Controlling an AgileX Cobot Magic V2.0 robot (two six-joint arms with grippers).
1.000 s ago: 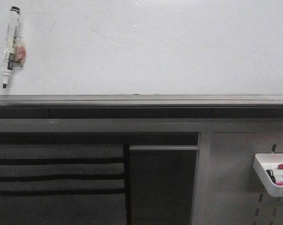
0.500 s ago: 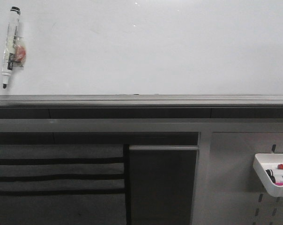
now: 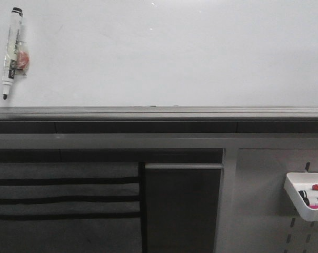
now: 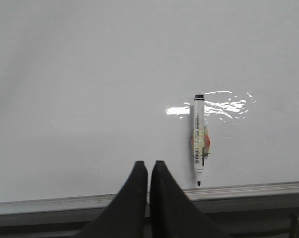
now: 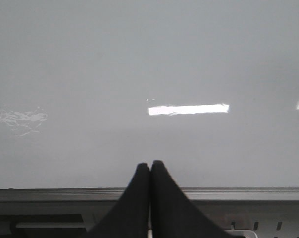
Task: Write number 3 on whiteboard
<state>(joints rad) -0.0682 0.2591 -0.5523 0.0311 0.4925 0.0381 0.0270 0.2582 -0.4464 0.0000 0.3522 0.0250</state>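
Note:
The whiteboard (image 3: pixel 169 52) fills the upper half of the front view, blank and glossy, with a dark grey rail along its lower edge. No number 3 shows on it. A white marker (image 3: pixel 12 50) with a black tip hangs tip-down at the board's far left; it also shows in the left wrist view as the marker (image 4: pixel 199 140). My left gripper (image 4: pixel 148 163) is shut and empty, in front of the board and apart from the marker. My right gripper (image 5: pixel 150 163) is shut and empty too, facing bare board (image 5: pixel 149 74). Neither gripper shows in the front view.
Below the rail (image 3: pixel 159 113) stands a grey cabinet front with dark horizontal slots (image 3: pixel 64 197) and a dark panel (image 3: pixel 182 208). At the lower right a white tray (image 3: pixel 309 197) with small items hangs on a perforated panel (image 3: pixel 264 211).
The front view has not shifted; the white tray at the lower right sits at the same height in the picture. Nothing on the board has changed.

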